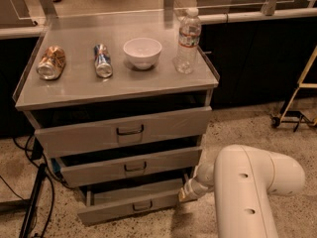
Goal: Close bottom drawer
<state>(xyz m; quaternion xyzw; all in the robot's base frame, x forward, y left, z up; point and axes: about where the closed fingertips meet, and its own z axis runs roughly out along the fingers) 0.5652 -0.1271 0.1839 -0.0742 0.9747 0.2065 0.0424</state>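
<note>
The bottom drawer [130,206] is the lowest of three grey drawers in the cabinet. It stands pulled out, with a low front panel and a small dark handle [142,206] at its centre. My white arm [247,182] reaches in from the lower right. My gripper [184,194] is at the right end of the bottom drawer's front panel, close against it. The middle drawer [131,165] and top drawer [126,130] above also stand slightly open.
On the cabinet top [119,86] lie two cans [51,62] [103,60], with a white bowl [142,52] and a water bottle [188,41]. Black cables [34,197] trail on the floor at the left. A wheeled frame [297,108] stands at the right.
</note>
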